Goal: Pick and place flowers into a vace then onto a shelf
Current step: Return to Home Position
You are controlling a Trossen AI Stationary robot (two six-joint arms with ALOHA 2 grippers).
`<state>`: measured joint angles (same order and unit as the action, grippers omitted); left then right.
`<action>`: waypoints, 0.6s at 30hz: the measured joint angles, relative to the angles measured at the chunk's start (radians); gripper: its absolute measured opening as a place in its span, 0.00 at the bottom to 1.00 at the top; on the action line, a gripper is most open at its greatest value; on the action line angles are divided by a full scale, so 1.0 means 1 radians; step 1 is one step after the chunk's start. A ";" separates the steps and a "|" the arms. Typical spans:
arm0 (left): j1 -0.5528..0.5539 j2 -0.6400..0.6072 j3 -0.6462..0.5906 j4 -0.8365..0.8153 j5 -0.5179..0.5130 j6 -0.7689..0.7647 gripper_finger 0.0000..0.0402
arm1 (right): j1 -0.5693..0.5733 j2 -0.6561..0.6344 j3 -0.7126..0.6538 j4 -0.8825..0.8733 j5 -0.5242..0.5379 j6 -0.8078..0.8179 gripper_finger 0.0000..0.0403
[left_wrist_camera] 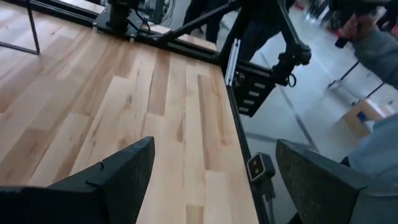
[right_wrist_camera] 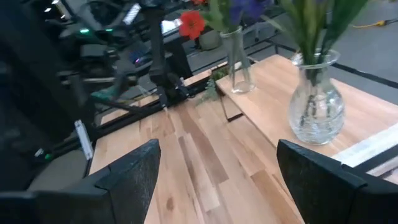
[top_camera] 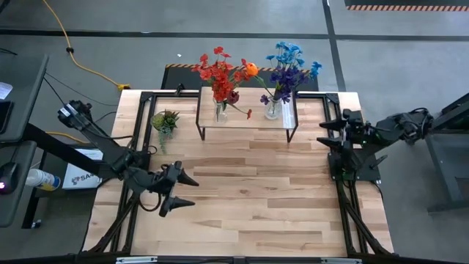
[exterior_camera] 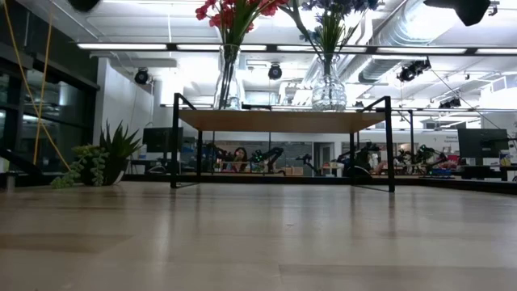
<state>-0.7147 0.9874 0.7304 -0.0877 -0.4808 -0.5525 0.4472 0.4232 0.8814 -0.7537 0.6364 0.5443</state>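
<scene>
my left claw (top_camera: 183, 194) spread wide over pale plank worktop (top_camera: 256, 209) | my right claw (top_camera: 323, 133) also spread, beside shelf (top_camera: 249, 123) end | red flowers (top_camera: 223, 72) in slim glass vase (top_camera: 221, 111), blue-purple flowers (top_camera: 287, 67) in bulbous vase (top_camera: 272, 111), both upright on light-wood, black-legged shelf

Shelf (top_camera: 248, 125) at far middle of worktop (top_camera: 249, 205). Two vases on shelf, well apart: left vase (top_camera: 220, 111) toward its left end, right vase (top_camera: 272, 111) toward its right end. Flowers (top_camera: 222, 73) in both vases. Small plant (top_camera: 165, 121) on worktop just left of shelf. Left hand (top_camera: 192, 193) over near-left worktop, well apart from shelf. Right hand (top_camera: 322, 133) at worktop's right edge, near shelf's right end.
</scene>
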 joint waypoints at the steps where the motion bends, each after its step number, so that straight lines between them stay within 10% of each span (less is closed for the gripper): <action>1: 0.008 -0.013 -0.038 0.042 0.002 0.003 0.91 | 0.006 0.000 0.000 0.001 -0.009 -0.007 0.77; 18: 0.354 -0.231 -0.319 0.316 0.423 0.249 0.91 | 0.079 -0.189 -0.266 0.162 0.159 -0.004 0.77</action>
<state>-0.3604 0.7561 0.4110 0.2286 -0.0576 -0.3035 0.5259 0.2345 0.6150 -0.5912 0.7950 0.5406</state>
